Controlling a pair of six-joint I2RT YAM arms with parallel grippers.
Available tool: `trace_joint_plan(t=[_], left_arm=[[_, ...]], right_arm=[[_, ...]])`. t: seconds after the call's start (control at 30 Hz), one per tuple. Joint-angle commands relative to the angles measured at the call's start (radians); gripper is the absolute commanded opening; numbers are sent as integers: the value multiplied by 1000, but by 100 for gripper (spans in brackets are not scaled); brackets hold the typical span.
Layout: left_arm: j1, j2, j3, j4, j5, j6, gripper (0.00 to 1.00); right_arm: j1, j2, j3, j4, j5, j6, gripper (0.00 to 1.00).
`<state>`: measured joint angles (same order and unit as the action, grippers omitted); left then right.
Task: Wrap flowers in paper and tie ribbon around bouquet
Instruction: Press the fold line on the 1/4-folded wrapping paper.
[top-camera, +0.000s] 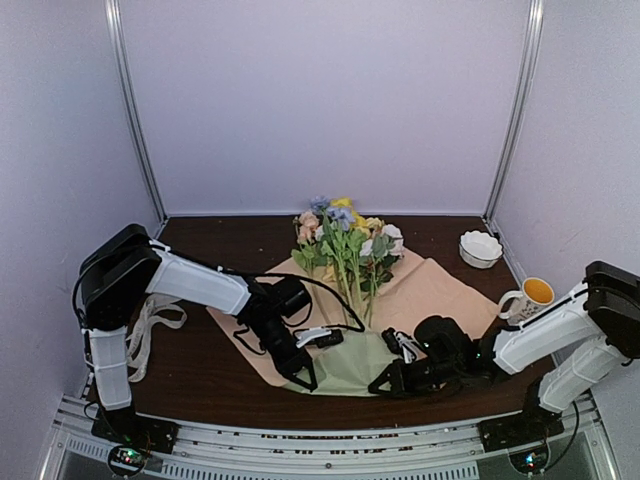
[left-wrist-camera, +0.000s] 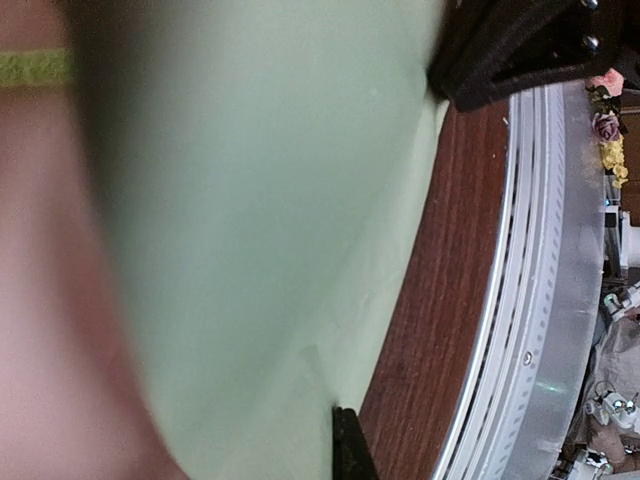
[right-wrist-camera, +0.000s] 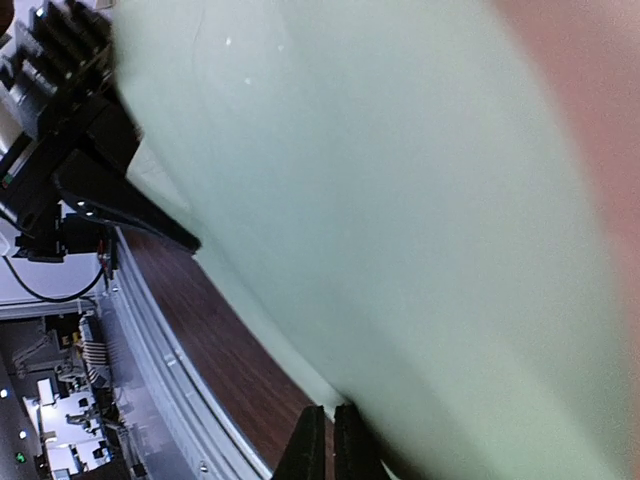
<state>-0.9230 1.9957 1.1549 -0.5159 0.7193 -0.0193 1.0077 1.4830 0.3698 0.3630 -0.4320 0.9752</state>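
A: Flowers, where do we see them?
B: Lying on the paper, blooms toward 12 o'clock.
A: And our grippers?
B: At 6 o'clock, on the paper's near edge. Left gripper is closed; we cannot tell whether it pinches paper. Right gripper is nearly closed, nipping that edge.

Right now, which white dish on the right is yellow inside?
The handled mug, in front; the scalloped bowl behind it is white throughout.
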Motion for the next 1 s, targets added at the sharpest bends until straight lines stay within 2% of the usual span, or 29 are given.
trace_joint_plan(t=[0.0, 0.37, 0.47, 0.67, 0.97], left_arm=[[0, 44, -21, -100, -79, 14, 0], [0, 49, -18, -105, -72, 16, 0], [0, 48, -16, -107, -77, 19, 0], [0, 51, -16, -106, -70, 19, 0], [0, 52, -17, -106, -72, 19, 0]], right_arm=[[-56, -42, -89, -203, 109, 12, 7], [-100, -233, -192, -352, 161, 13, 7], [-103, -307, -199, -474, 228, 12, 7], [-94, -411, -154, -742, 347, -13, 7], [-39, -461, -55, -927, 372, -20, 7]])
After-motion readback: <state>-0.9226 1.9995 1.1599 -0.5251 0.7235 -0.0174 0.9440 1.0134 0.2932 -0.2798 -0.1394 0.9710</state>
